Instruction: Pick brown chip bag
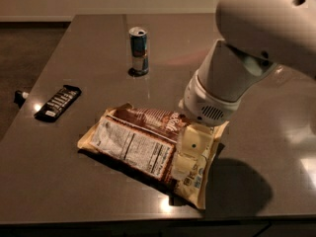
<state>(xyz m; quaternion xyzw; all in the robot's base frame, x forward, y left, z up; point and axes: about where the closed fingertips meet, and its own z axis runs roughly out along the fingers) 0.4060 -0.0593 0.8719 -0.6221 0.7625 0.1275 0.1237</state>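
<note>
Jaws over near-right end of diagonal brown chip bag (132,143)

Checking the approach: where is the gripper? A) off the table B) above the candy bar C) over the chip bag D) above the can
C: the gripper is over the chip bag, at its end farthest from the candy bar, away from the can.

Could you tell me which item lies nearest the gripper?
The brown chip bag, directly under the gripper; the can and black wrapper lie farther off.
</note>
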